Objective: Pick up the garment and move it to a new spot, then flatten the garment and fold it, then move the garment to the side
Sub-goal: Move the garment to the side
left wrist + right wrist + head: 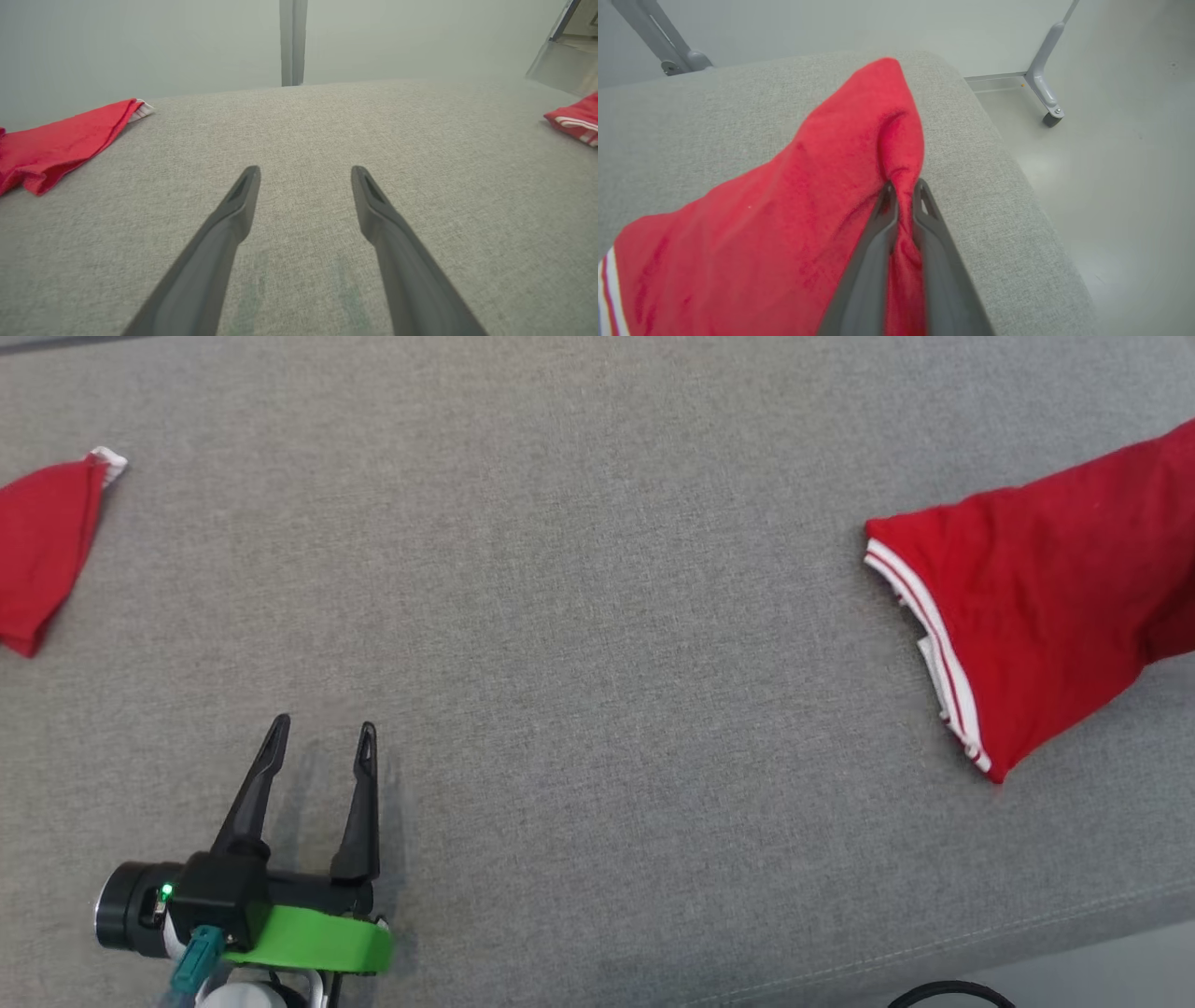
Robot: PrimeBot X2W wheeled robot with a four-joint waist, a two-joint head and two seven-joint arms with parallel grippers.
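Observation:
The garment (1055, 607) is red with a white-striped hem and lies at the right end of the grey padded table (597, 616). In the right wrist view my right gripper (904, 184) is shut on a pinched ridge of the garment (808, 186) near the table's corner, and red cloth bulges between the two fingers. My left gripper (323, 726) stands open low over bare table at the lower left, holding nothing. In the left wrist view its fingers (304, 171) are spread wide, and the garment's striped hem (577, 119) shows far to the right.
A second red cloth with white trim (42, 551) (60, 144) lies at the table's left end. The table's edge drops to pale floor beside my right gripper, where a grey frame leg with a caster (1045, 88) stands. A black cable (952, 994) loops below the front edge.

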